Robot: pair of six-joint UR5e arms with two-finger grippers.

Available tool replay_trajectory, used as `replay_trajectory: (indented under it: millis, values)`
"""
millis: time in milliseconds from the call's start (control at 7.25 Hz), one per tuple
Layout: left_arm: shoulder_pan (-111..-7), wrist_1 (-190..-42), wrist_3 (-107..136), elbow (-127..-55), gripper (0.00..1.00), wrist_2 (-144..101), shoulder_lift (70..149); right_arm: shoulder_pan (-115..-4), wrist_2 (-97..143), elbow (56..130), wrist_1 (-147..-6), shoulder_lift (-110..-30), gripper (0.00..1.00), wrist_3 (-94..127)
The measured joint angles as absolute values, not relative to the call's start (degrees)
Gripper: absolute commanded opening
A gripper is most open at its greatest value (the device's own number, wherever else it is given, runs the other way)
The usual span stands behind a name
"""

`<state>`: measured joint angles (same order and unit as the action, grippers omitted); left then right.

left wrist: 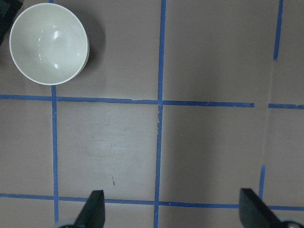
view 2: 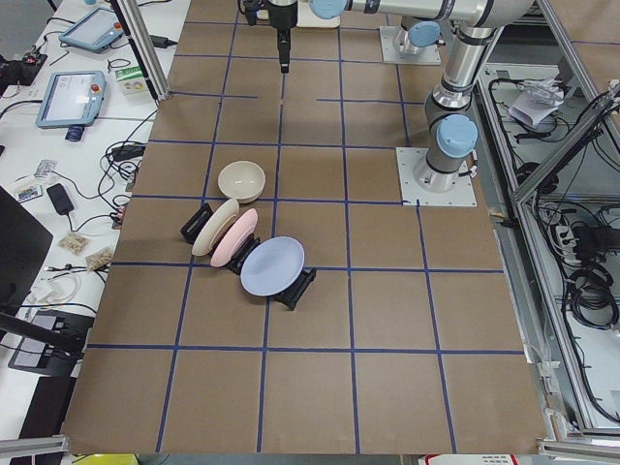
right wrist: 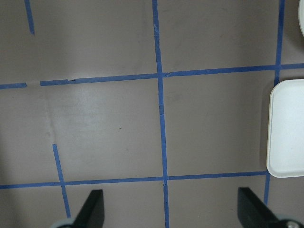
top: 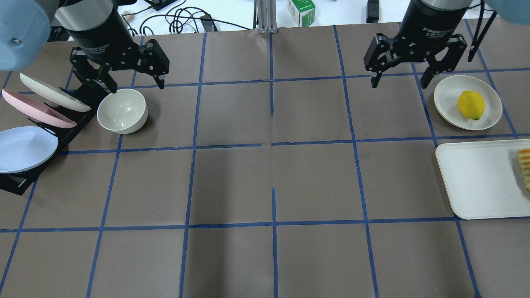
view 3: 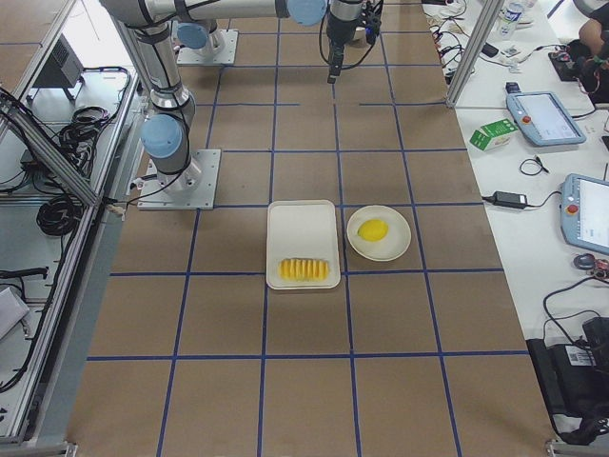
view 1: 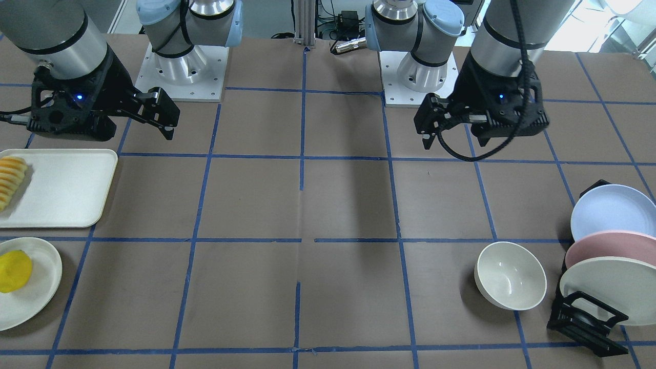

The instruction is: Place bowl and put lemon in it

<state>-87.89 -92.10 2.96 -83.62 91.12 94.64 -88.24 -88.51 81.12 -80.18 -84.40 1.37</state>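
Bowl (top: 122, 111) hard beside rack (view 1: 584, 320): risk of clipping plates (top: 49, 93) when reaching in. Left gripper (top: 136, 87), right gripper (top: 398, 85) both apart, empty.

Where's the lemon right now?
Overhead view: the lemon sits on a small cream plate on the robot's right side, next to the white tray, untouched by the right gripper nearby.

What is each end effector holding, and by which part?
Nothing is held. The left end effector and the right end effector are open and empty; the bowl and the lemon are free.
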Motion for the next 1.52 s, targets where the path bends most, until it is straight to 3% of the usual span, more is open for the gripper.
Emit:
replay_trajectory:
  millis: [828, 1517]
  values:
    - [-71.3, -75.3, -19.9, -83.8, 1.00, 90.2, 111.0, -86.8, -88.5, 81.2, -80.7, -83.3, 1.00, 0.8]
    - [-68.8, -68.4, -20.2, -84.5, 1.00, 90.4, 120.5, -79.7, -93.2, 81.2, -82.5, -80.1, 1.00, 0.3]
